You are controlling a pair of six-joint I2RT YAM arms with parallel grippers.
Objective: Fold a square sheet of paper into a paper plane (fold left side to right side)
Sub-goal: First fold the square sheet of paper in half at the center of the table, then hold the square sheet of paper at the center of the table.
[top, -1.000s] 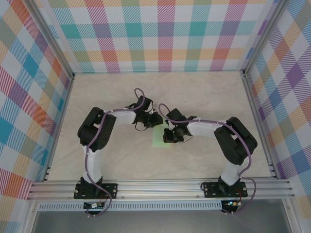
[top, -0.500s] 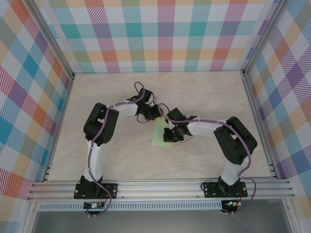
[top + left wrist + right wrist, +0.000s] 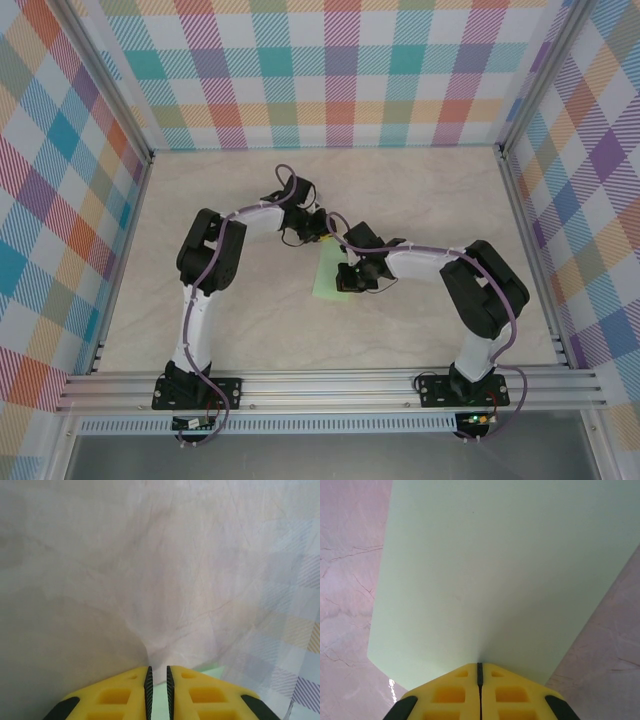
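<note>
The square sheet of paper [image 3: 324, 279] lies mid-table as a narrow pale green strip, folded over on itself. My right gripper [image 3: 343, 283] rests on its right side; in the right wrist view its yellow jaws [image 3: 480, 665] are shut, tips pressed down onto the flat green paper [image 3: 490, 570]. My left gripper [image 3: 318, 236] sits at the strip's far end. Its jaws [image 3: 157, 669] stand a narrow gap apart, with nothing clamped between them. A corner of the green paper [image 3: 213, 670] peeks out beneath and to the right of them.
The marble-patterned tabletop [image 3: 420, 190] is boxed in by plaid walls [image 3: 340, 70] at the back and both sides. An aluminium rail [image 3: 330, 385] runs along the near edge, by both arm bases.
The left arm has swung its elbow and gripper farther from the bases, up to the paper's far end. The right arm and the paper have stayed put.
</note>
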